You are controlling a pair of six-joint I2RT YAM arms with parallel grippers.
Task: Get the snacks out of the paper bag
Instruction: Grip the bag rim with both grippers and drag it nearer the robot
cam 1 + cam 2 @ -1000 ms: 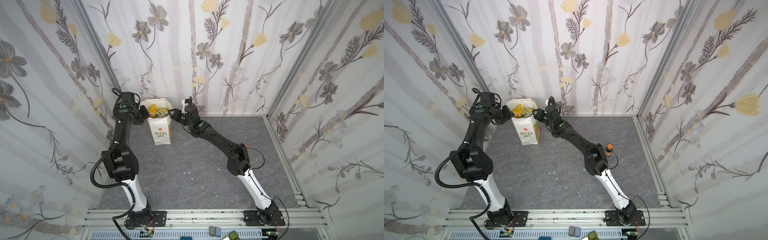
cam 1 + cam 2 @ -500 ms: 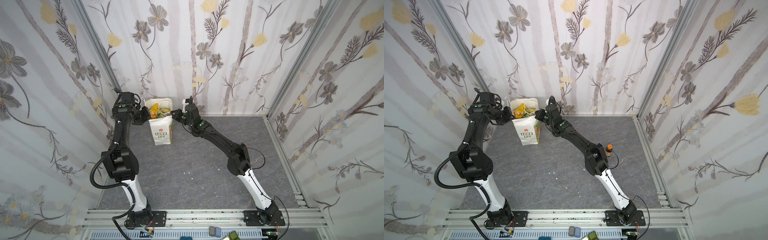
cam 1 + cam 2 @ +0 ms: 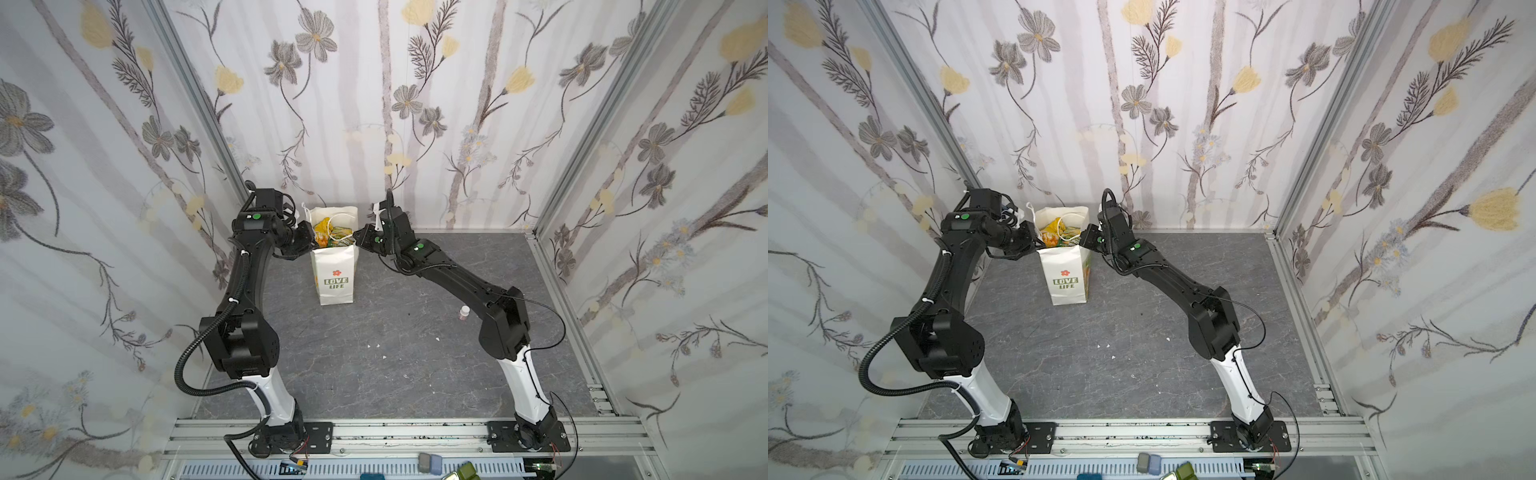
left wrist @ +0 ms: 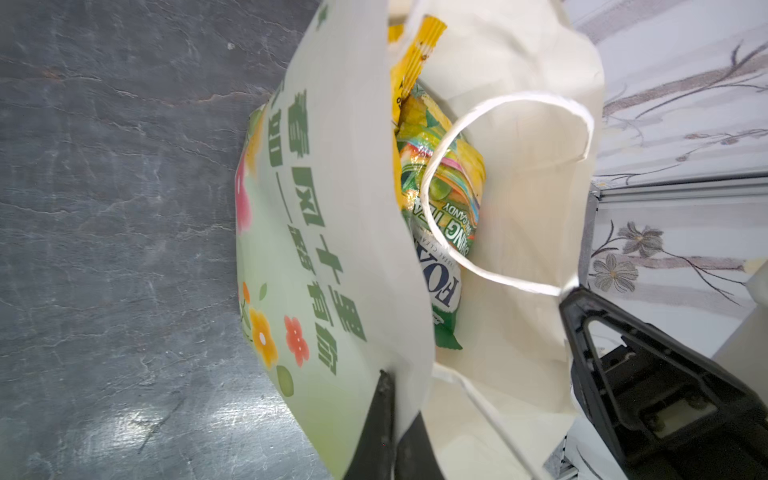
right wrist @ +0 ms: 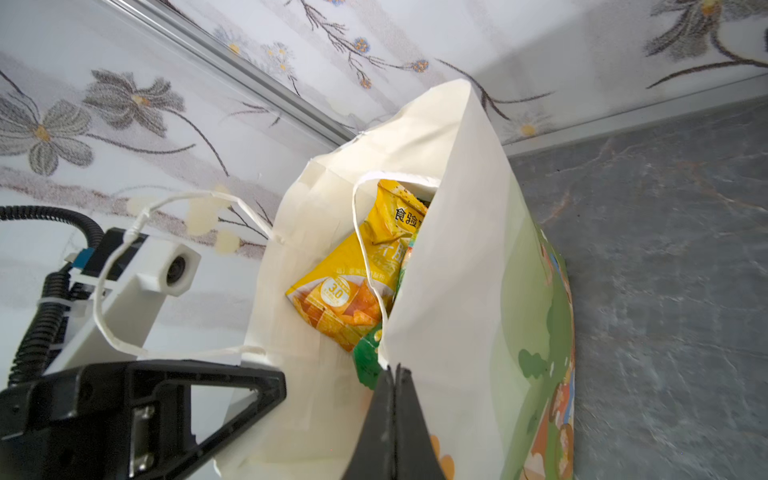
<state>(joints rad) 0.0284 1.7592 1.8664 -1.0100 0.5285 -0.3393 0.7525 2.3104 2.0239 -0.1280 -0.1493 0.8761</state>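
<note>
The white paper bag [image 3: 336, 270] [image 3: 1067, 274] stands upright near the back wall, its mouth spread open. My left gripper [image 3: 309, 237] [image 4: 398, 392] is shut on the bag's [image 4: 332, 208] left rim. Shut on the opposite rim of the bag [image 5: 457, 270] is my right gripper [image 3: 359, 237] [image 5: 394, 368]. The snacks [image 3: 328, 235] [image 3: 1057, 233] lie inside: a yellow-orange packet [image 5: 353, 282], a green one [image 5: 368, 359] and a green-yellow "FOXS" candy packet [image 4: 444, 299]. Deeper contents are hidden.
One white cord handle [image 4: 519, 99] arcs over the bag's mouth; the other cord handle [image 5: 124, 249] drapes over the left arm's white camera mount. A small pink bottle [image 3: 464, 312] stands by the right arm's elbow. The back wall is just behind the bag.
Both grippers have closed onto the bag's opposite rims, and the mouth now stands a little narrower. The arms have shifted sideways and risen slightly.
</note>
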